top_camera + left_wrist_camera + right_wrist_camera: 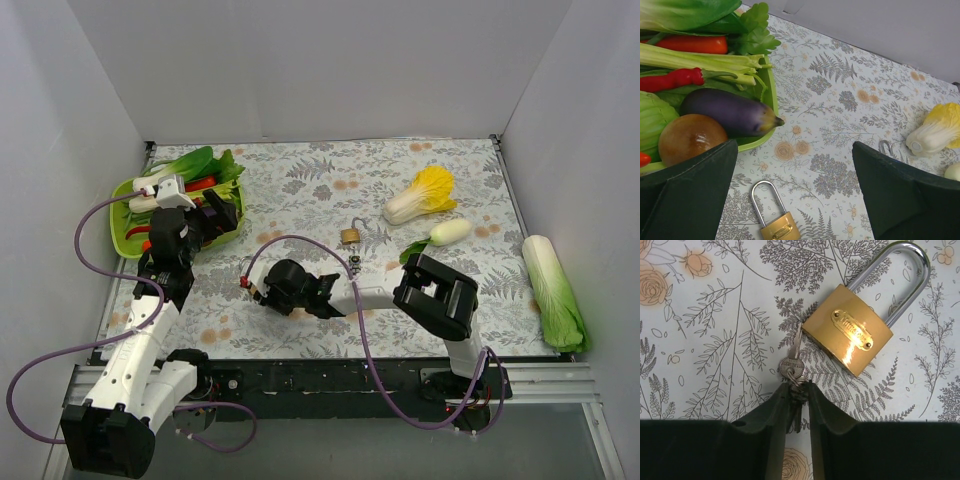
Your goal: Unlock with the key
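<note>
In the right wrist view a brass padlock with a silver shackle lies flat on the floral cloth. A silver key lies at its lower left corner, joined by a ring to the black-headed key. My right gripper is shut on that black head, its fingers pinching it from both sides. From above, the right gripper sits low at centre left and covers the key. My left gripper hangs open above the green vegetable tray, holding nothing.
A green tray of vegetables stands at the far left under the left arm; an eggplant overhangs its rim. A second padlock lies mid-table. A yellow cabbage, a white radish and a long cabbage lie right.
</note>
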Controlling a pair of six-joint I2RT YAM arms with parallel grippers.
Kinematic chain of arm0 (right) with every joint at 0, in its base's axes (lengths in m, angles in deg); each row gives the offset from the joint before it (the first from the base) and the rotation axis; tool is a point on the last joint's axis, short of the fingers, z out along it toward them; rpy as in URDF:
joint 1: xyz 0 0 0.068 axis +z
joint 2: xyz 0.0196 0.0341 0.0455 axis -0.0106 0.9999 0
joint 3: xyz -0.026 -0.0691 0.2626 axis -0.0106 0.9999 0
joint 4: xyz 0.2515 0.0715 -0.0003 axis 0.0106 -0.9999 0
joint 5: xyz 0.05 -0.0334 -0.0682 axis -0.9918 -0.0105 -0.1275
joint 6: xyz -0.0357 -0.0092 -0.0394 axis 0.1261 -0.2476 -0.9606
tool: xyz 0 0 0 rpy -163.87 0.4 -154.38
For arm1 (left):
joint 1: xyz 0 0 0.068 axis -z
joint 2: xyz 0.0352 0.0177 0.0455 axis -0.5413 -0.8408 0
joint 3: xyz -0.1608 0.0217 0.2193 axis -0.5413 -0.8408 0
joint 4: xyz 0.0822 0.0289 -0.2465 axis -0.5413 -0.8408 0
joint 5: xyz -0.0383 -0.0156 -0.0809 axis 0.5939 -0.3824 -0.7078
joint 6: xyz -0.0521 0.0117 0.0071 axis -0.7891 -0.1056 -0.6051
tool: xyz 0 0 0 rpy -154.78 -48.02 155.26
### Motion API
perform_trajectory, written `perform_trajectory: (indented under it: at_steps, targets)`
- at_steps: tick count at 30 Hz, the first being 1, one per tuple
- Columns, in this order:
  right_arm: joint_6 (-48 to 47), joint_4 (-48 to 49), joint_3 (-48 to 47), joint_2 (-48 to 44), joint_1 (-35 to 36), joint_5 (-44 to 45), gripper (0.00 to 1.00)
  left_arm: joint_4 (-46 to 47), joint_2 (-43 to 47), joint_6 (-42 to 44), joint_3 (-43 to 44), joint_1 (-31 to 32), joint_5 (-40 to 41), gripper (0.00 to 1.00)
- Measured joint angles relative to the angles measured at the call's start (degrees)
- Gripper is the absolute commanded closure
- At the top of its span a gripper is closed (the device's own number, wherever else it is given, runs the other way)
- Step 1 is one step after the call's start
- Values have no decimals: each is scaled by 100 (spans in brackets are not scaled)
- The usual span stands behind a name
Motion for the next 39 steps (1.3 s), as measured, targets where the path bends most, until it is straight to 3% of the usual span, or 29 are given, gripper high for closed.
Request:
perform_trajectory:
  at_steps: [8, 20, 24, 28, 39]
  targets:
    - [7, 61, 210, -120, 22, 483, 77, -2, 0, 2, 0, 0, -4, 2]
    - [619, -260, 1731, -1488, 20, 997, 77, 0, 0, -2, 0, 0, -151, 2]
    - [822, -435, 2057, -1851, -9, 1021, 67, 0, -4, -2, 0, 0, -234, 2]
    - [966, -629, 2177, -2048, -59, 940, 48, 2, -17, -4, 0, 0, -354, 2]
    - [903, -778, 1958, -2022, -216, 667, 43, 4, -149, -7, -11, 0, -570, 2]
